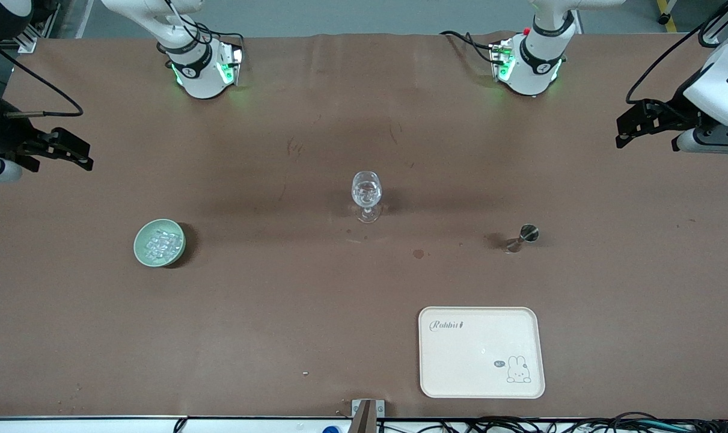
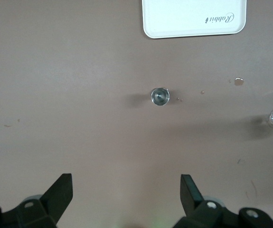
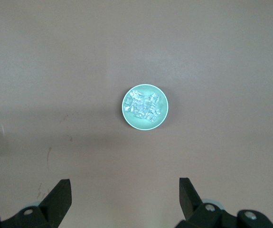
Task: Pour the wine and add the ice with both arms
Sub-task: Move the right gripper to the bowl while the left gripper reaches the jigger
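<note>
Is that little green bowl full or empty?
Holding ice. The green bowl has a heap of clear ice cubes covering its bottom; the front view shows the same pile.

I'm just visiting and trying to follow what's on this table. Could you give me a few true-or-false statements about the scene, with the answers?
1. The ice lies in the green bowl. True.
2. The stemmed glass stands on the tray. False: it stands on the bare table, farther from the front camera than the tray.
3. The left gripper holds the metal measuring cup. False: its jaws are open and empty; the cup stands on the table.
4. The right gripper is open. True.
5. The tray has a rabbit drawing. True.
</note>
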Robot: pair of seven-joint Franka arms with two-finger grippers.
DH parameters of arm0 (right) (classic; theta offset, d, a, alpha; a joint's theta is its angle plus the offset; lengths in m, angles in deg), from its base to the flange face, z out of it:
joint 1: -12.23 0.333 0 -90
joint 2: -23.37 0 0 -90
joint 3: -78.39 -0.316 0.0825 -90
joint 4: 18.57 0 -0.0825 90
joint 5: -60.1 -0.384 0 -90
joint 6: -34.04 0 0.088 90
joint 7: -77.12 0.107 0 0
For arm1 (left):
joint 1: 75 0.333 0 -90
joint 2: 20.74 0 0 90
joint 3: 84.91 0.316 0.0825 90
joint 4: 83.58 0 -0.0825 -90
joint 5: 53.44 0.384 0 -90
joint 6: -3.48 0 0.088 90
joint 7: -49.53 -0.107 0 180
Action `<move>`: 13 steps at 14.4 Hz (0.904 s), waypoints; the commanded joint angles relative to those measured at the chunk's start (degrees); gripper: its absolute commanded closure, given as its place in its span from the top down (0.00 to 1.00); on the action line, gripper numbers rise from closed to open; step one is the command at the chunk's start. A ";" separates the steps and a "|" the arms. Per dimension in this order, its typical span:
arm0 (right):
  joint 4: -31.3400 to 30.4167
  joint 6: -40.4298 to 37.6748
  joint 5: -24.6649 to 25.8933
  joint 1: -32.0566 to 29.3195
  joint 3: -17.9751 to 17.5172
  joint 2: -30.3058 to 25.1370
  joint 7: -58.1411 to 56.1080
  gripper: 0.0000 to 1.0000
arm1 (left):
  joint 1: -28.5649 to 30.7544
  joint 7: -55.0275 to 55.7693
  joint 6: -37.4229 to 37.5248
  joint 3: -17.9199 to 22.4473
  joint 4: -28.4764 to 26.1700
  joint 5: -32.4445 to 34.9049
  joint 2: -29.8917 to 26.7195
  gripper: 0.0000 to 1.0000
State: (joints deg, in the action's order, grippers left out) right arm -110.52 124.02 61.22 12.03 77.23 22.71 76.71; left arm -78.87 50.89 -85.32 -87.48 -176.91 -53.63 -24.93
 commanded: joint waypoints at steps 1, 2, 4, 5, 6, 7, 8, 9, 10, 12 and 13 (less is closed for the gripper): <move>-0.42 0.37 -0.15 -0.07 -0.16 -0.49 0.32 1.00 | 0.09 0.92 1.00 -0.16 0.61 0.18 -0.03 1.00; -0.42 0.46 -0.15 -0.07 -0.16 -0.49 0.32 1.00 | 0.09 1.01 1.00 -0.16 0.79 0.18 -0.03 1.00; -0.51 0.55 -0.15 -0.07 -0.16 -0.40 0.32 1.00 | 0.18 0.84 1.00 -0.07 1.22 0.62 0.14 1.00; -0.51 0.64 -0.15 -0.07 -0.16 -0.40 0.32 1.00 | 0.26 0.75 0.92 0.19 1.66 0.62 0.84 1.00; -0.42 0.64 -0.15 0.01 -0.16 -0.40 0.32 1.00 | 0.44 0.14 0.83 0.45 2.62 0.62 2.07 1.00; -0.42 0.64 -0.15 0.02 -0.16 -0.40 0.41 1.00 | 0.53 -0.74 0.91 0.46 3.50 0.62 3.64 1.00; -0.42 0.64 -0.15 0.02 -0.16 -0.40 0.32 1.00 | 0.44 -1.18 1.00 0.46 2.99 -0.33 4.44 1.00; -0.51 0.64 -0.15 -0.16 -0.16 -0.40 0.32 1.00 | 0.27 -0.05 0.92 0.46 2.90 -0.34 5.06 1.00; -0.51 0.72 -0.15 -0.42 -0.07 -0.31 0.32 1.00 | 0.27 1.18 0.92 0.46 2.90 -0.34 6.20 1.00; -0.68 2.12 -0.15 -0.51 -0.07 0.73 0.32 1.00 | 0.44 7.05 0.92 0.37 2.63 -1.39 7.70 1.00; -0.68 3.00 -0.15 -0.60 -0.07 1.79 0.32 1.00 | 0.53 10.30 0.92 0.37 2.63 -3.31 8.83 1.00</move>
State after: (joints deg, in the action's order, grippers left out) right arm -110.76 125.22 61.22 11.91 77.35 23.05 76.71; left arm -78.57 56.42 -85.32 -86.97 -175.95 -54.54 -18.23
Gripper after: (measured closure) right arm 0.000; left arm 0.000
